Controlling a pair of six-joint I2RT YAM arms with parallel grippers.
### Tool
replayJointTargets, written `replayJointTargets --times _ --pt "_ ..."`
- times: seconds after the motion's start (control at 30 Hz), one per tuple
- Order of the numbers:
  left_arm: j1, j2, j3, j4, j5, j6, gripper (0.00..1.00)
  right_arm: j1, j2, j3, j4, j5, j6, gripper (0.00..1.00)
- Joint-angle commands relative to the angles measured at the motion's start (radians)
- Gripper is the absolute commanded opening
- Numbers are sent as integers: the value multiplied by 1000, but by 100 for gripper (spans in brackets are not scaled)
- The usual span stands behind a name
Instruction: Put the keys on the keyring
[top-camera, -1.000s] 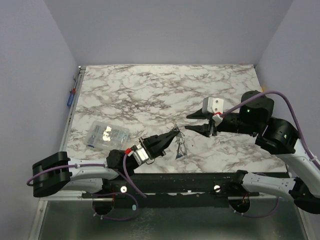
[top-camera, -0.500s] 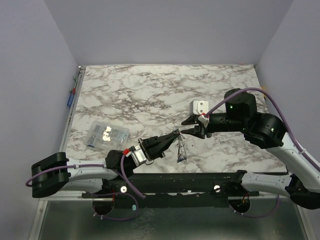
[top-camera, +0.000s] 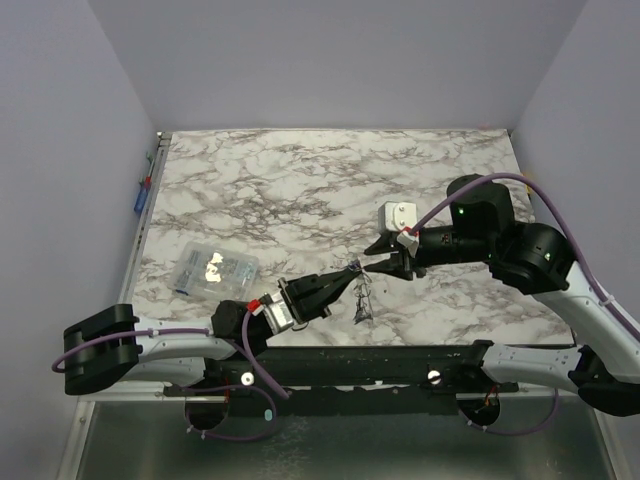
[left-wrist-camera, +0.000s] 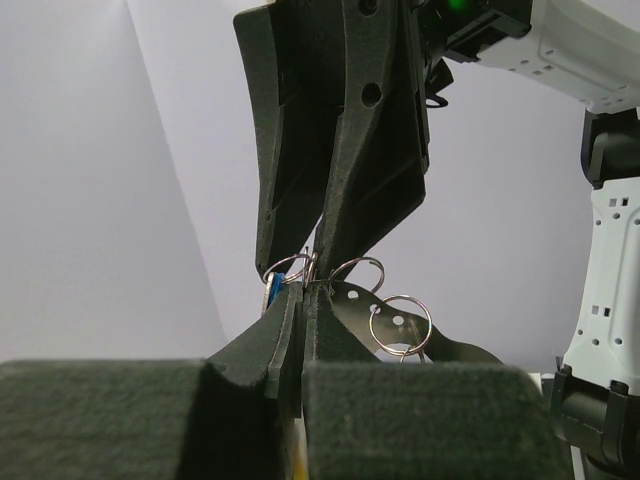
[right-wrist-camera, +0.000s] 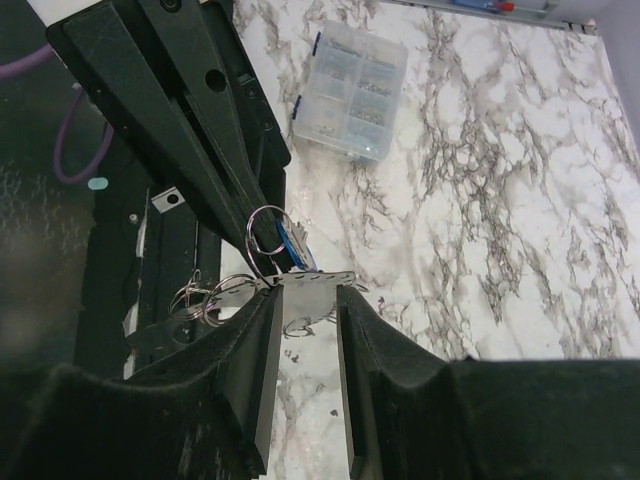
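Note:
My left gripper (top-camera: 350, 272) is shut on the keyring (right-wrist-camera: 264, 234), a thin wire loop that carries a blue key (right-wrist-camera: 296, 250), held above the near middle of the table. A flat perforated metal strip (right-wrist-camera: 308, 282) hangs from the same bunch with smaller rings (left-wrist-camera: 400, 325). My right gripper (right-wrist-camera: 307, 300) meets the left one tip to tip, its jaws part open by that strip. More keys (top-camera: 362, 305) dangle below the bunch. In the left wrist view the left gripper (left-wrist-camera: 300, 292) pinches the wire under the right fingers (left-wrist-camera: 370, 200).
A clear plastic compartment box (top-camera: 213, 268) lies on the marble table (top-camera: 300, 180) to the left. A small blue and red object (top-camera: 142, 192) sits on the table's left rail. Purple walls surround the table.
My right gripper has moved left to the bunch in the left gripper and narrowed its jaws slightly, still part open by the strip. The left gripper has stayed shut, almost in place.

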Motion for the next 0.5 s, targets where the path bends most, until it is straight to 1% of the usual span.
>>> replayJointTargets --times 0.0,0.2,0.37,0.47 --pt "3 10 19 282 -5 -8 0 5 5 39 -57 -91 4 37" --pt "3 27 37 282 -4 -6 0 5 15 42 -84 -121 13 38" --pt "2 47 53 281 9 -8 0 5 24 43 -73 -131 17 37" --pt "2 51 59 282 16 -10 0 5 30 41 -74 -109 14 37"
